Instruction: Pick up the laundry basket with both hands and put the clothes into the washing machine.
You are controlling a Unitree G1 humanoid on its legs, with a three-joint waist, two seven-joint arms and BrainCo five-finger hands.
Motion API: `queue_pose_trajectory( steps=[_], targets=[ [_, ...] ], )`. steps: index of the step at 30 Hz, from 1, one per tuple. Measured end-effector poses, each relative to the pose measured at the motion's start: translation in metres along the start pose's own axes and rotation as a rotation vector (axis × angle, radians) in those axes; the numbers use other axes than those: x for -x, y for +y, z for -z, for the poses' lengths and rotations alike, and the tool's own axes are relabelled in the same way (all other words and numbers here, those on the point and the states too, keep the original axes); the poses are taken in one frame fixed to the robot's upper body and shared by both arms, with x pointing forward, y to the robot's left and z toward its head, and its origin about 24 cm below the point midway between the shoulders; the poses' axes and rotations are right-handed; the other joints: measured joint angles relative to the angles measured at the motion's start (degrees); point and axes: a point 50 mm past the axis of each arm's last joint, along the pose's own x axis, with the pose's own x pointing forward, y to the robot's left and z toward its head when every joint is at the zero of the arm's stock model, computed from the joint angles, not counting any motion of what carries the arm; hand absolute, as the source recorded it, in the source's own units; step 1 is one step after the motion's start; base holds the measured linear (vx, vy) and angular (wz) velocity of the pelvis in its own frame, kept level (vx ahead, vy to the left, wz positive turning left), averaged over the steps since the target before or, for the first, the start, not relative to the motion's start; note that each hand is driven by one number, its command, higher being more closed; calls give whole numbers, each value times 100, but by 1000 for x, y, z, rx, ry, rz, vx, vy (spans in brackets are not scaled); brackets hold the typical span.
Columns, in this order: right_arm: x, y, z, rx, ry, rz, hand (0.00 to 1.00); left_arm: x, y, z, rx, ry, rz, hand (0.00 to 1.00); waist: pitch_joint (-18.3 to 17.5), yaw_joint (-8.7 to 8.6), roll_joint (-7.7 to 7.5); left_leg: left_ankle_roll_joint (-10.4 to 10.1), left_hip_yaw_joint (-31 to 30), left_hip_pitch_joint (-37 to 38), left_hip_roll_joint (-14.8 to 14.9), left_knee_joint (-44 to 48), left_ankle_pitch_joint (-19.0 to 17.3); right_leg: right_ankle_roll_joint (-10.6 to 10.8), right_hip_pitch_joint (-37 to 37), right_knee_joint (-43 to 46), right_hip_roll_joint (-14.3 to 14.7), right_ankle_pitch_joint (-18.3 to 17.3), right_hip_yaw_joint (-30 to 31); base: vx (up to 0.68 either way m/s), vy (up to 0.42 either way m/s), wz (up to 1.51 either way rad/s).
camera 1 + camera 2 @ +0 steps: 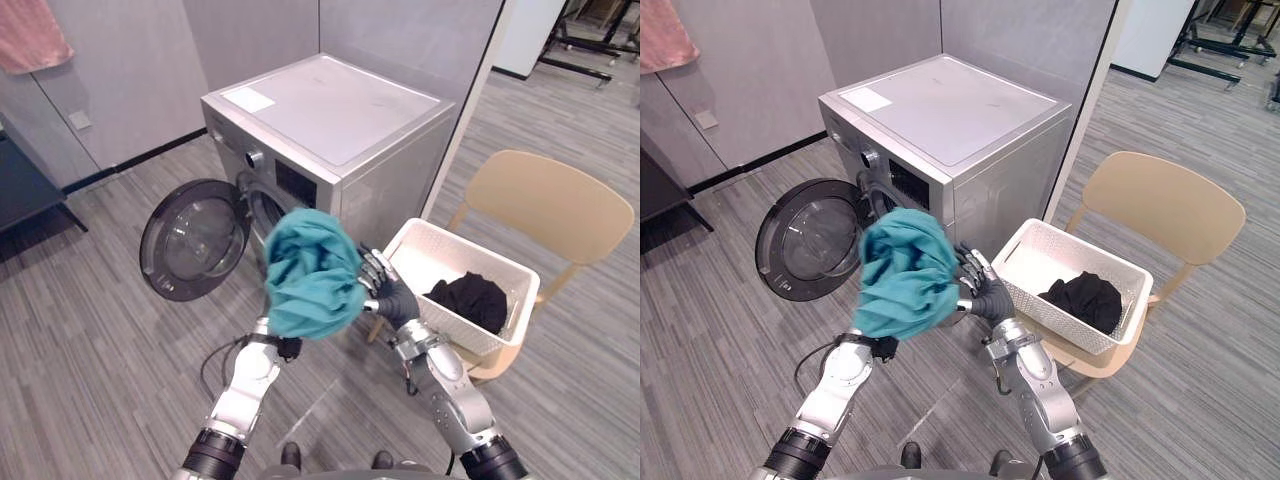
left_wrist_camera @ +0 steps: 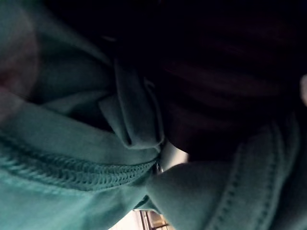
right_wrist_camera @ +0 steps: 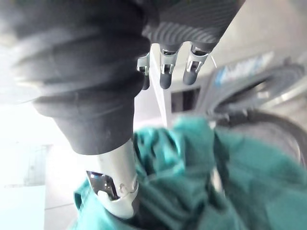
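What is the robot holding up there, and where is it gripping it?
A bunched teal garment, propped from underneath on the left hand, whose grip is hidden; the right hand steadies its side.

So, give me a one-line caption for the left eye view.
Teal garment held up before the washing machine's open door, right hand against it, basket on chair.

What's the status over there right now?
Left hand buried under teal garment, right hand open against it. Washer door open, nothing blocking. Black clothing in basket.
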Motion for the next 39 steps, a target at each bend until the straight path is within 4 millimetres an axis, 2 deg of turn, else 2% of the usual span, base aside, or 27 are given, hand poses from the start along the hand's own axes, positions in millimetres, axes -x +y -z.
queue_pose_trajectory(
  steps=[4, 6, 7, 9, 10, 14, 16, 17, 18, 19, 20, 21, 22, 23, 25, 26, 27, 28, 29, 30, 31, 33, 35, 36, 37, 38, 39],
  targets=[
    [18, -30, 10, 180, 71, 144, 0, 17, 14, 29, -20, 126, -48, 100, -6, 3, -9, 0, -5, -17, 4, -10, -2, 13, -3, -14, 7, -6, 1, 39, -11, 1],
    [29, -40, 29, 257, 174, 160, 0, 27, 21, 47, -28, 215, -71, 100, -8, -5, -13, -1, -16, -35, 6, -12, -1, -4, -5, -66, 17, 8, -16, 40, -13, 3],
    [39, -47, 50, 298, 281, 178, 0, 33, 24, 61, -28, 285, -81, 100, -8, -5, -10, -1, -36, -72, 11, -8, 0, -43, -6, -112, 30, 41, -42, 36, -17, 8],
    [52, -54, 71, 343, 398, 190, 0, 41, 26, 72, -12, 347, -94, 100, 5, -4, 10, 0, -99, -147, 12, -4, 4, -44, -14, -146, 38, 67, -100, 15, -18, 16],
    [64, -60, 88, 374, 499, 203, 0, 47, 28, 80, -6, 391, -102, 100, 14, -3, 24, -9, -187, -258, 4, 3, 15, -44, -32, -150, 27, 65, -189, -9, -18, 34],
    [110, -81, 132, 421, 803, 311, 0, 59, 34, 95, 13, 484, -136, 100, 122, 25, 123, -13, -779, -691, -83, 133, 64, 32, -57, -108, -91, -91, -821, 14, -23, 77],
    [125, -90, 141, 413, 890, 379, 0, 63, 37, 97, 12, 500, -150, 100, 221, 31, 187, 33, -983, -848, -137, 117, 145, 43, -93, 12, -225, -248, -1147, 8, -17, 96],
    [132, -93, 145, 409, 935, 418, 0, 65, 39, 99, 10, 509, -157, 100, 262, 71, 212, 214, -882, -970, -154, 113, 125, 75, -155, 140, -326, -351, -1326, 10, 11, 104],
    [139, -94, 149, 392, 968, 443, 0, 67, 39, 100, 10, 519, -158, 100, 293, 50, 195, 655, -390, -1081, -151, 159, 28, 141, -148, 237, -486, -445, -1565, 46, 27, 105],
    [142, -94, 150, 387, 983, 458, 0, 68, 38, 100, 12, 521, -158, 100, 303, 40, 177, 867, -33, -1124, -139, 195, -23, 165, -130, 270, -584, -481, -1696, 76, 21, 108],
    [147, -95, 153, 374, 1011, 479, 0, 70, 35, 100, 24, 525, -157, 100, 346, 26, 123, 917, 660, -1157, -39, 264, -46, 222, -122, 353, -710, -481, -1862, 179, 30, 96],
    [151, -95, 155, 368, 1035, 488, 0, 70, 30, 100, 38, 529, -155, 100, 354, 24, 194, 667, 1003, -1227, 19, 402, 214, 251, -85, 499, -797, -525, -2011, 190, 30, 79],
    [151, -94, 156, 364, 1044, 487, 0, 70, 29, 100, 44, 529, -154, 100, 354, 25, 210, 557, 1026, -1195, -22, 414, 239, 249, -53, 534, -816, -536, -2029, 256, 66, 67],
    [147, -91, 157, 354, 1043, 481, 0, 71, 27, 100, 48, 530, -152, 100, 403, 29, 135, 527, 1019, -1171, -126, 415, 218, 253, 21, 495, -888, -534, -2017, 213, 96, 50],
    [136, -85, 158, 337, 1020, 469, 0, 70, 28, 100, 47, 527, -149, 100, 481, 43, 47, 376, 1030, -1171, -226, 607, 13, 306, 164, 478, -1000, -547, -2027, 187, 115, 36],
    [130, -81, 158, 327, 1008, 464, 0, 71, 27, 100, 48, 531, -142, 100, 554, 47, -73, 408, 1050, -1164, -322, 921, -325, 469, 241, 703, -1213, -660, -2009, 150, 110, 22],
    [130, -80, 158, 324, 1005, 462, 0, 72, 27, 101, 50, 532, -134, 100, 592, 45, -128, 436, 1037, -1161, -389, 1105, -497, 505, 268, 915, -1359, -725, -1952, 200, 142, 33],
    [131, -80, 158, 323, 1008, 462, 0, 74, 23, 101, 51, 538, -116, 100, 620, 30, -153, 499, 923, -1154, -450, 1434, -845, 349, 152, 1679, -1686, -788, -1704, 220, 153, 38],
    [132, -79, 157, 321, 1002, 460, 0, 74, 22, 98, 50, 525, -108, 100, 682, -7, -188, 608, 853, -1046, -548, 1681, -1147, -256, -182, 2723, -1974, -648, -1119, 290, 211, 34],
    [134, -77, 156, 323, 998, 455, 0, 74, 21, 96, 48, 515, -104, 100, 725, -20, -189, 644, 794, -936, -578, 1769, -1269, -536, -442, 3257, -2033, -474, -688, 331, 202, 36],
    [139, -67, 159, 310, 1011, 428, 0, 73, 25, 93, 31, 497, -99, 100, 816, -61, -170, 672, 636, -679, -557, 1852, -1510, -201, -919, 4200, -1674, -598, 289, 303, 135, 34],
    [138, -58, 162, 293, 1012, 404, 0, 71, 27, 92, 24, 488, -102, 100, 842, -176, -205, 688, 496, -430, -498, 1768, -1620, -116, -1257, 4360, -1183, -998, 529, 273, 41, 36],
    [134, -56, 161, 277, 997, 409, 0, 64, 29, 89, 12, 466, -95, 100, 883, -261, -269, 649, 447, -103, -506, 1525, -1722, -75, -1826, 3759, -754, -1097, 441, 408, 25, 24],
    [130, -59, 160, 282, 983, 412, 0, 58, 28, 86, 14, 449, -91, 100, 928, -336, -253, 648, 404, 50, -500, 1432, -1784, -52, -2088, 3049, -579, -1016, 242, 400, -6, 22],
    [130, -60, 159, 284, 982, 411, 0, 57, 28, 85, 15, 446, -91, 100, 937, -347, -254, 631, 399, 76, -500, 1423, -1771, -45, -2101, 2937, -560, -987, 213, 573, -36, 47],
    [129, -63, 158, 295, 980, 414, 0, 48, 26, 81, 20, 419, -88, 100, 995, -453, -244, 502, 275, 360, -514, 1250, -1800, -63, -2166, 1620, -338, -504, -123, 673, -58, 56],
    [133, -64, 159, 298, 991, 414, 0, 46, 25, 80, 19, 416, -82, 100, 974, -463, -289, 359, 202, 579, -543, 1182, -1887, -306, -2196, 1094, -198, -1, -156, 582, -53, 72]
  ],
)
